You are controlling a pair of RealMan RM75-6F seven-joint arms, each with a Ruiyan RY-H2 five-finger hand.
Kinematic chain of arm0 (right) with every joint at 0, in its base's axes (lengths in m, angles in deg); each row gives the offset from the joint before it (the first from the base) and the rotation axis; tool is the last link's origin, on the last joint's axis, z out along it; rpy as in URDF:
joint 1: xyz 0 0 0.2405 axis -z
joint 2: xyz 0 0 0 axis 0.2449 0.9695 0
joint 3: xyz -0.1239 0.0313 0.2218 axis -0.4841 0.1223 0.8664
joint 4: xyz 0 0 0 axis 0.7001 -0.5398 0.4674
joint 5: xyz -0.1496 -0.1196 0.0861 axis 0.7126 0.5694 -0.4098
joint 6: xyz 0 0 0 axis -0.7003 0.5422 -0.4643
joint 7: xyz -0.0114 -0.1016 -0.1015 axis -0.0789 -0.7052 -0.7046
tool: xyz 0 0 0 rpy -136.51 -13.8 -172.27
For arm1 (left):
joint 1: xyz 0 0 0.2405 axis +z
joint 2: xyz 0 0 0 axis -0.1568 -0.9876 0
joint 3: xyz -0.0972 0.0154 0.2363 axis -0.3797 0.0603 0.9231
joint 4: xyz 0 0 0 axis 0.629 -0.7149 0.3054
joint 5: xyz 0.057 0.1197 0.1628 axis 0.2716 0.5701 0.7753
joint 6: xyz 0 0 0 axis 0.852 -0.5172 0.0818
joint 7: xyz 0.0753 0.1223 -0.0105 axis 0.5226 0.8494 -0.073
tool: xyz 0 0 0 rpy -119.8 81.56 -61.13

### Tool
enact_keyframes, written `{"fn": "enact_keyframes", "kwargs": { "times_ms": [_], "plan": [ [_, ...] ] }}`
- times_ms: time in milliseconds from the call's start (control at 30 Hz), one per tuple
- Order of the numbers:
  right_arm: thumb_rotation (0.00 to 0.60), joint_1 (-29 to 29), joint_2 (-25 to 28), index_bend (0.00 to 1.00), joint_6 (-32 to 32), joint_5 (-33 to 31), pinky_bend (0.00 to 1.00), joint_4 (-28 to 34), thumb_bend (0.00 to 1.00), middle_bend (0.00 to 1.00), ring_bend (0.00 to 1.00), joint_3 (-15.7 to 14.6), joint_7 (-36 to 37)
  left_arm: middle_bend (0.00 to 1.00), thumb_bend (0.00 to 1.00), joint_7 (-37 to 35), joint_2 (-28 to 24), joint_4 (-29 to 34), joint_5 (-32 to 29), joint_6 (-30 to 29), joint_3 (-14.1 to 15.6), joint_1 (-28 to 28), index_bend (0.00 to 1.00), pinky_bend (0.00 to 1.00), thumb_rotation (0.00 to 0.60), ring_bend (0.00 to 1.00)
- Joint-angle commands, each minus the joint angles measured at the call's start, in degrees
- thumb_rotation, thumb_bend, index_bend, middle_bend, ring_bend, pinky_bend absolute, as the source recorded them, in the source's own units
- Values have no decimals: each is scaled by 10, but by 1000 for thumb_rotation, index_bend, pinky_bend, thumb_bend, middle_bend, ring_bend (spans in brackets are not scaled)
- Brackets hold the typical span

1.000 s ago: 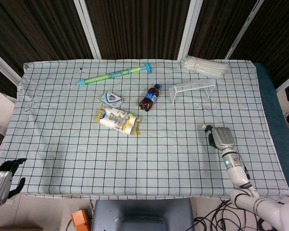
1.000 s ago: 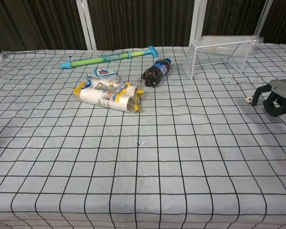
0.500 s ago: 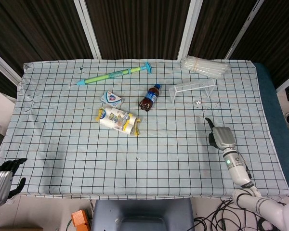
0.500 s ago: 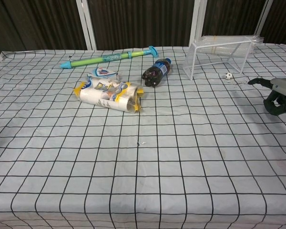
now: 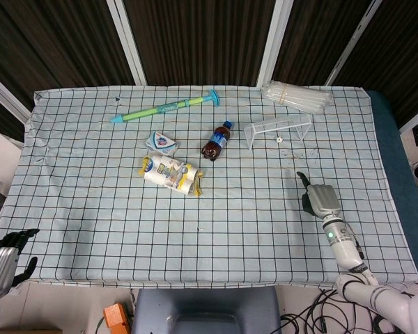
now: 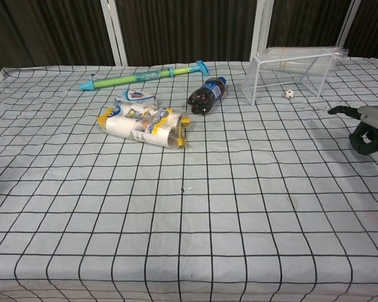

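Broadly, a wide desk (image 5: 90, 209) fills both views, draped in a pale cloth printed with a black grid and rumpled along its left edge. At the far right corner lies a clear plastic packet (image 5: 297, 96) of thin whitish sticks, long and flattish. Along the far edge rests a slim toy water pump (image 5: 166, 108), a green and blue tube with a flared teal end. Just before the packet stands a small goal (image 5: 277, 129), a white wire frame with see-through netting, its mouth facing the robot. Near the middle lies a roll-shaped pack (image 5: 172, 173) in glossy white and yellow wrap, and just behind it a small wedge-shaped white and blue packet (image 5: 163, 142). To the right of these a dark cola bottle (image 5: 217, 141) lies on its side, blue cap pointing away. Smallest is a tiny black-and-white ball (image 5: 279, 138), which sits on the cloth at the goal's mouth, inside the frame line in the chest view (image 6: 289, 94).

The right hand (image 5: 315, 197) rests low on the desk's right side, well apart from the ball, its grey back upward; one dark finger (image 6: 339, 109) points out straight toward the goal while the others curl under, and it grasps nothing. The left hand (image 5: 9, 252) hangs off the desk's near left corner, dark fingers spread and empty, seen only in the head view.
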Motion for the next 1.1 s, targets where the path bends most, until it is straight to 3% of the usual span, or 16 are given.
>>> {"fn": "enact_keyframes", "kwargs": {
  "times_ms": [33,533,600,667,767,933,1000,1100],
  "plan": [
    [600,1,3,0,3,1,934,3,786,907,1000,0,1,304,393,0,0,0,0,0,0,0,252,432,600,264],
    [600,22,35,6,43,18,934,40,785,907,1000,-12,-15,303,392,3,1,1,5,-3,1,0,252,432,600,264],
    [600,32,39,77,69,21,934,51,781,907,1000,-13,-31,303,393,2,0,1,5,-4,1,1,252,432,600,264],
    [600,44,44,248,103,27,934,67,769,907,1000,-12,-41,303,393,1,0,0,4,-5,1,1,252,432,600,264],
    [600,72,57,404,170,39,924,107,759,907,998,-13,-60,303,392,-1,-1,1,3,-6,0,3,252,431,600,264],
    [600,122,105,479,254,39,880,216,717,905,959,-17,-117,303,392,-2,-3,2,4,-11,0,5,252,431,600,264],
    [600,145,133,480,279,28,828,276,672,867,901,-20,-147,303,392,-1,-4,3,4,-13,0,6,252,432,600,264],
    [600,174,173,481,306,17,706,348,563,705,732,-33,-192,303,393,0,-5,5,4,-15,1,8,252,432,600,264]
  ]
}}
